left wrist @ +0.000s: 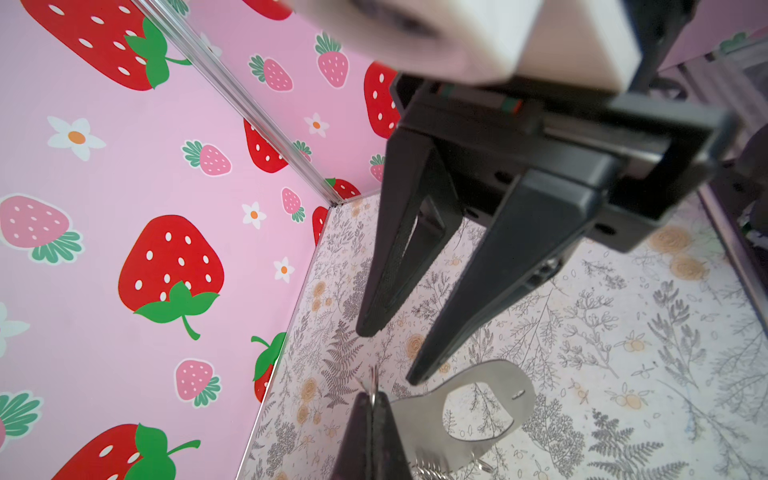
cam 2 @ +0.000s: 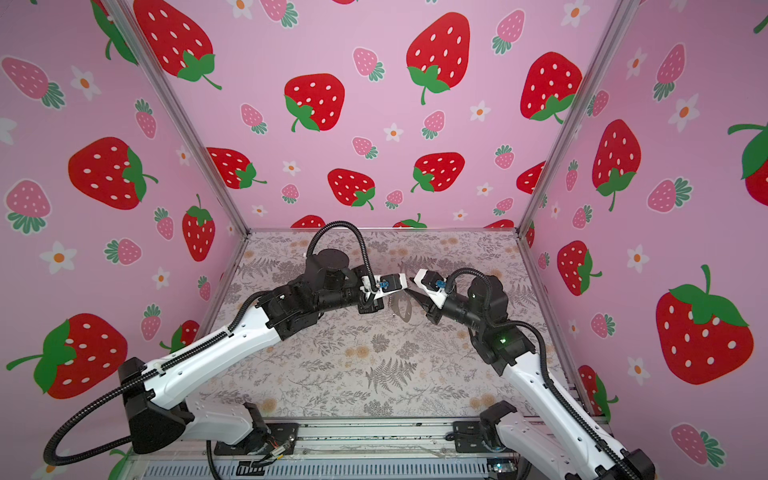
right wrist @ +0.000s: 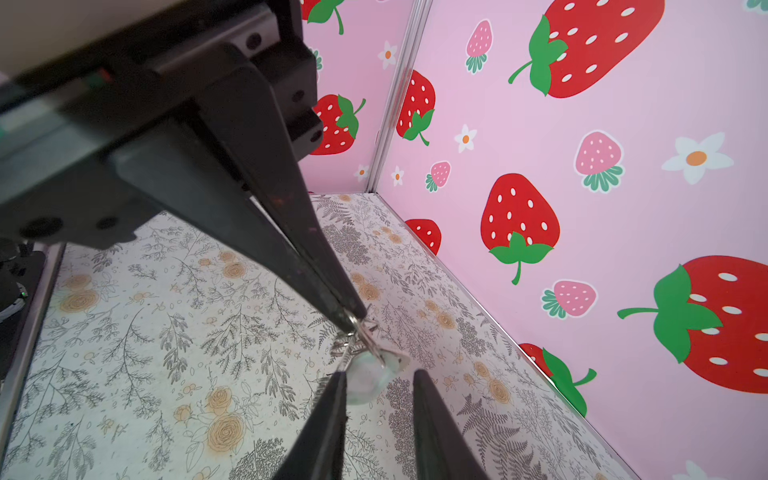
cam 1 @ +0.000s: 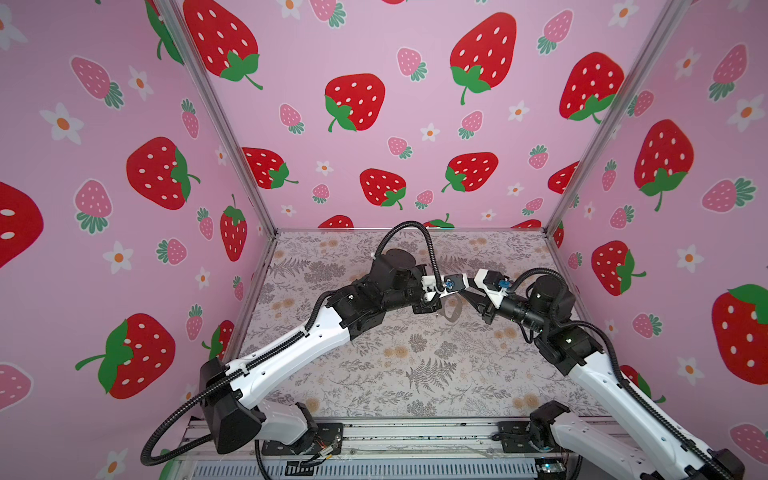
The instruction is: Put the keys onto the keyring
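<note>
Keyring (left wrist: 419, 424): flat grey plate, oval cutout, silver rings along one edge. Left gripper (left wrist: 371, 395) clenched on one ring. Right gripper (left wrist: 390, 353) released, at its three o'clock in both top views.

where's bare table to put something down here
Widest bare patch: front of the table, bordered by the left arm, the right arm and the front rail. Smaller strips lie along the back wall in both far corners. Crowded: the middle, where the left gripper and right gripper meet at the keyring.
</note>
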